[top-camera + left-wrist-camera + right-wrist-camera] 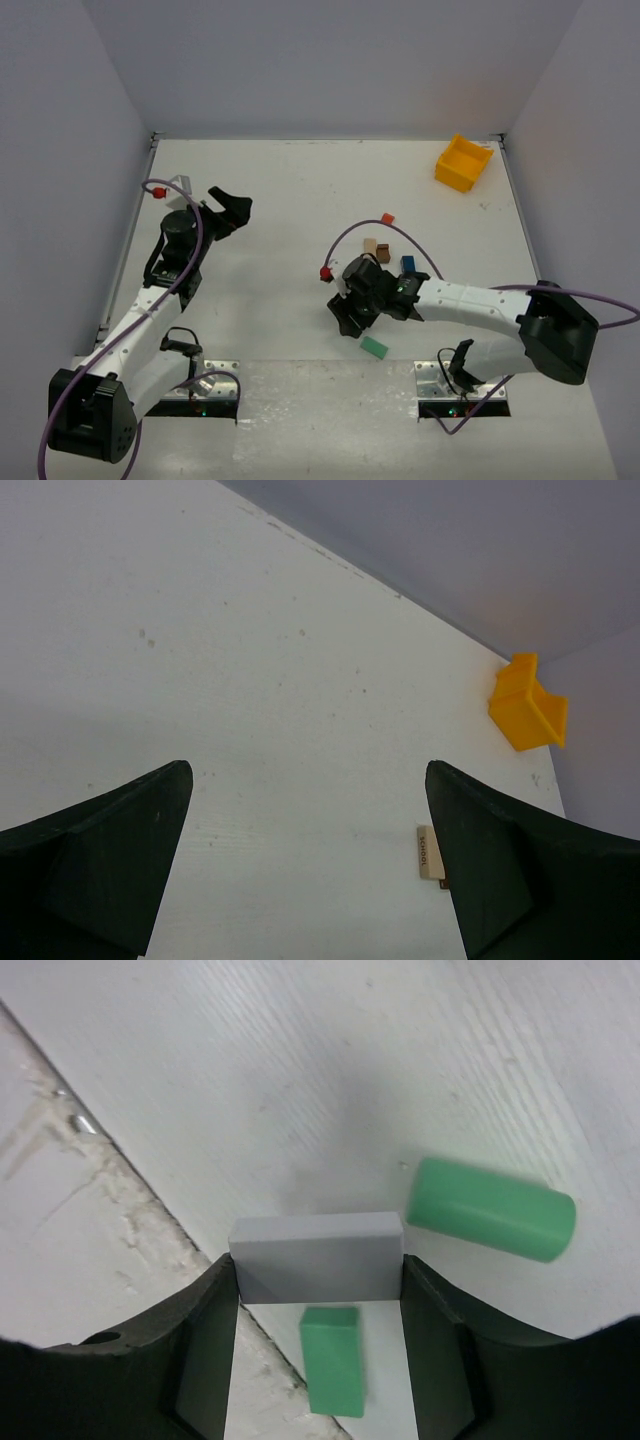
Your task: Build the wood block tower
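Note:
My right gripper [352, 305] is near the table's front edge, left of the scattered blocks. In the right wrist view the gripper [320, 1272] is shut on a grey-white rectangular block [318, 1255], held crosswise between its fingers above the table. A small green block [333, 1360] lies below it and a longer green block [490, 1208] lies to its right; one green block [374, 347] shows in the top view. Red [388, 218], tan [370, 246], brown [383, 254] and blue [408, 264] blocks lie loose behind the gripper. No stack is visible. My left gripper [228, 210] is open and empty at the far left.
A yellow bin [463, 162] stands at the back right corner and also shows in the left wrist view [527, 705]. The tan block [429, 852], printed "SCHOOL", lies beside the brown block. Grey walls enclose the table on three sides.

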